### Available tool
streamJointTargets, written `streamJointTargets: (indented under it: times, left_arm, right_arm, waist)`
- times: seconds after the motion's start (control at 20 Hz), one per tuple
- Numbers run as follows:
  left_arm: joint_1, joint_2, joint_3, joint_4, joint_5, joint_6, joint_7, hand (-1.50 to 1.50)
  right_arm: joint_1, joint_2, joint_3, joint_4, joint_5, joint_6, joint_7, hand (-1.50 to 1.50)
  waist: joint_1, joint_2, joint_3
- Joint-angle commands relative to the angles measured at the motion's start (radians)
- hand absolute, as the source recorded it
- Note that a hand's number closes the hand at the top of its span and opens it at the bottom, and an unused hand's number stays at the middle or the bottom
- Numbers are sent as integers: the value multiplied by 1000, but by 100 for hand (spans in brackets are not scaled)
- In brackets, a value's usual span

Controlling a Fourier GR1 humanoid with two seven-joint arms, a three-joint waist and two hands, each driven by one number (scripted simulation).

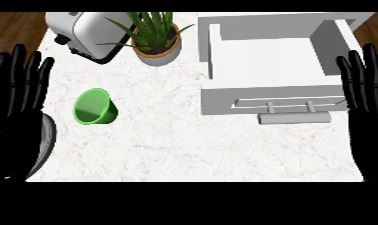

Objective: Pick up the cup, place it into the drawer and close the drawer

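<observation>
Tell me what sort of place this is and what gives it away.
Most likely a kitchen counter: a white marbled countertop, a silver toaster-like appliance at the back left, and an open white drawer with a grey bar handle.

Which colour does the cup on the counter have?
The cup is bright green, inside and outside; the head view shows it best.

Green cup (95,107), white drawer (273,64), white marbled counter (192,154), black hands
</observation>
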Motion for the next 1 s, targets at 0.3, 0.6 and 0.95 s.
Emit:
streamJointTargets:
  times: [0.3, 0.6, 0.95]
  left_arm:
    - [-133, -80, 83, 158, -190, 494, 72, -150]
    - [-234, -81, -28, 390, -191, 689, -30, -150]
    - [-282, -81, -24, 470, -143, 723, -78, -150]
  right_arm:
    - [11, 18, 59, 41, -103, 68, 93, -150]
    - [-34, 33, 47, 38, -115, 50, 132, -150]
    - [-56, 58, 72, 44, -63, 29, 146, -150]
  waist:
    - [8, -19, -25]
    - [15, -26, -24]
    - [21, -28, -24]
